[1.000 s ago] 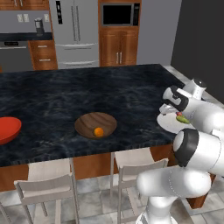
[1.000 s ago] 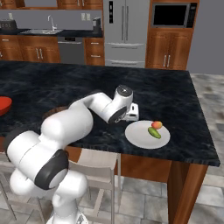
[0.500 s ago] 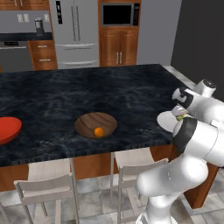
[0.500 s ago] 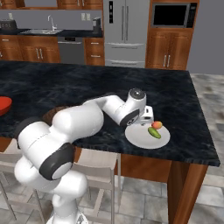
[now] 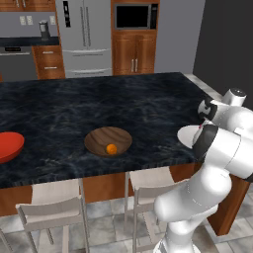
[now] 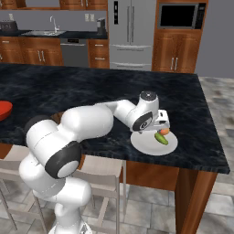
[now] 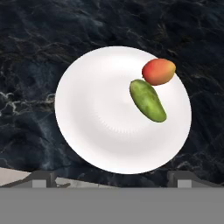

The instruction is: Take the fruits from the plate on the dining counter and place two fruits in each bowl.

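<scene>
On the white plate [image 7: 94, 113], near the right end of the dining counter [image 6: 68, 87], lie two fruits: a red-orange one [image 7: 158, 71] and a green oblong one [image 7: 148, 100], touching each other. My gripper [image 7: 111, 177] hangs open just above the plate [image 6: 148, 145], with nothing between its fingertips [image 7: 43, 177]. From the right base view the gripper [image 6: 156, 130] sits over the plate's left part, beside the green fruit [image 6: 161, 138] and the red-orange fruit [image 6: 165, 131]. An orange ball [image 5: 111, 148] rests in the brown wooden bowl [image 5: 99, 138]. The red bowl [image 5: 9, 146] stands at the far left.
The counter's front edge runs close below the plate [image 5: 185, 134]. Stools [image 5: 52, 210] stand under that edge. My own arm arches low over the counter [image 5: 74, 108] between the wooden bowl and the plate. Cabinets and a fridge [image 6: 130, 34] line the back wall.
The hand has swung to the right, from the bare counter beside the plate to a spot over the plate. The jaws stayed open. The fruits have not moved.
</scene>
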You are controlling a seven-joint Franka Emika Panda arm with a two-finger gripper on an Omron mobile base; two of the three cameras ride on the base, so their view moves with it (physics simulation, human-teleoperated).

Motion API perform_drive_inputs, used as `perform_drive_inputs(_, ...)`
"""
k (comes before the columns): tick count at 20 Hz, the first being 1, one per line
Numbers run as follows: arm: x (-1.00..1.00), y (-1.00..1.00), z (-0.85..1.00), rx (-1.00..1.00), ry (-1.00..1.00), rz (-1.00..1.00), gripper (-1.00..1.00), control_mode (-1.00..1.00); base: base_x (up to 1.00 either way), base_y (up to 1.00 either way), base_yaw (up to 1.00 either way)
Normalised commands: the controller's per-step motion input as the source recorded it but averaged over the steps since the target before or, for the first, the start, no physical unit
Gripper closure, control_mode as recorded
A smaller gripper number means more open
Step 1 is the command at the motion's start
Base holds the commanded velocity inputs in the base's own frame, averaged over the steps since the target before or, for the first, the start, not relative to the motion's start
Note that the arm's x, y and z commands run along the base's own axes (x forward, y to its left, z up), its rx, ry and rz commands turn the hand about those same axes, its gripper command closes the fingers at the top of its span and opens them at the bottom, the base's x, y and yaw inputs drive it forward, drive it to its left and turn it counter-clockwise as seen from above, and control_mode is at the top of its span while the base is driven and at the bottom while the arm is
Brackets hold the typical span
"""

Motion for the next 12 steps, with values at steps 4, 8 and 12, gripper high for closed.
perform_drive_inputs(4, 0.33, -0.11, -0.09, -0.02, 0.00, 0.00, -1.00, -1.00, 0.00, 0.00, 0.00)
perform_drive_inputs(8, 0.39, -0.20, -0.39, 0.00, 0.00, 0.03, -1.00, -1.00, 0.00, 0.00, 0.00)
perform_drive_inputs(12, 0.24, -0.29, -0.36, 0.00, 0.00, 0.06, -1.00, -1.00, 0.00, 0.00, 0.00)
